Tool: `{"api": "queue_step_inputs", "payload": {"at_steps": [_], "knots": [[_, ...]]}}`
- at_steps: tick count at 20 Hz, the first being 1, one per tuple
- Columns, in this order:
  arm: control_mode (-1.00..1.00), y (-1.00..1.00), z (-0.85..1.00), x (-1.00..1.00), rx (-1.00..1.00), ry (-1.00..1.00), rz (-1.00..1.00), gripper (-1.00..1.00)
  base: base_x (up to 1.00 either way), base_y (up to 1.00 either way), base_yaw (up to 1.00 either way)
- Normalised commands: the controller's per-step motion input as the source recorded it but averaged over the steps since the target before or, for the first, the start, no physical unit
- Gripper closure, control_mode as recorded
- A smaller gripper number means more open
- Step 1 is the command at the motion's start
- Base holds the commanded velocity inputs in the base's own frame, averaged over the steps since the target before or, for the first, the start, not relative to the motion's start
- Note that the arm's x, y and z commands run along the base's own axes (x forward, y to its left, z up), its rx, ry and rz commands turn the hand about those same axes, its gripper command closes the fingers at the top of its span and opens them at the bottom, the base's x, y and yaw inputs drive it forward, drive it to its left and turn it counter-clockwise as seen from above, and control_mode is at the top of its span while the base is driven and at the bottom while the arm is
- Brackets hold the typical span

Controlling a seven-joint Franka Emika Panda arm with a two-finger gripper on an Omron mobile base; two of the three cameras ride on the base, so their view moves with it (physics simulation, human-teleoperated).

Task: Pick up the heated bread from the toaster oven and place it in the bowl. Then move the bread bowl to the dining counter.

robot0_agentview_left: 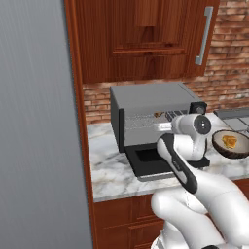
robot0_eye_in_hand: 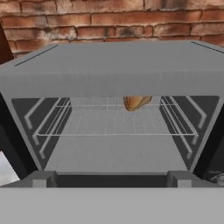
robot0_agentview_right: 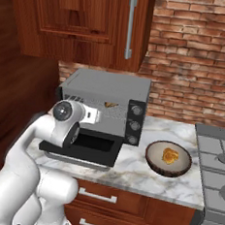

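The grey toaster oven (robot0_agentview_left: 146, 99) (robot0_agentview_right: 107, 87) stands on the marble counter with its black door (robot0_agentview_right: 89, 146) dropped open. The heated bread (robot0_eye_in_hand: 136, 103) lies at the back of the wire rack (robot0_eye_in_hand: 116, 120), and a sliver of it shows through the opening (robot0_agentview_right: 110, 104). My gripper (robot0_agentview_right: 98, 116) (robot0_eye_in_hand: 111, 179) is level with the opening, just in front of it and pointing in, open with nothing between its fingers. The bowl (robot0_agentview_left: 219, 146) (robot0_agentview_right: 153, 160) sits on the counter to the oven's right, with a golden-orange piece (robot0_agentview_right: 170, 156) lying in it.
Red-brown wall cabinets (robot0_agentview_right: 94, 20) hang low over the oven. A stove top (robot0_agentview_right: 217, 158) borders the bowl on the right. A tall grey panel (robot0_agentview_left: 34, 121) closes off the left side. Behind everything is a brick wall (robot0_agentview_right: 196, 69).
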Motion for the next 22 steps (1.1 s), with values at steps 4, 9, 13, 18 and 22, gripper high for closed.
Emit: {"api": "queue_step_inputs", "payload": {"at_steps": [4, 9, 13, 18, 22], "knots": [[-1.0, -0.01, -0.06, 0.33, 0.03, -0.1, 0.0, -1.0, 0.0, 0.0, 0.0], [-1.0, 0.0, -0.03, 0.34, 0.0, -0.08, 0.0, -1.0, 0.0, 0.0, 0.0], [-1.0, 0.0, -0.08, 0.34, 0.0, -0.01, 0.0, -1.0, 0.0, 0.0, 0.0], [-1.0, 0.0, -0.08, 0.37, 0.0, 0.0, 0.0, -1.0, 0.0, 0.0, 0.0], [-1.0, 0.0, -0.1, 0.39, 0.02, 0.03, 0.0, -1.0, 0.0, 0.0, 0.0]]}}
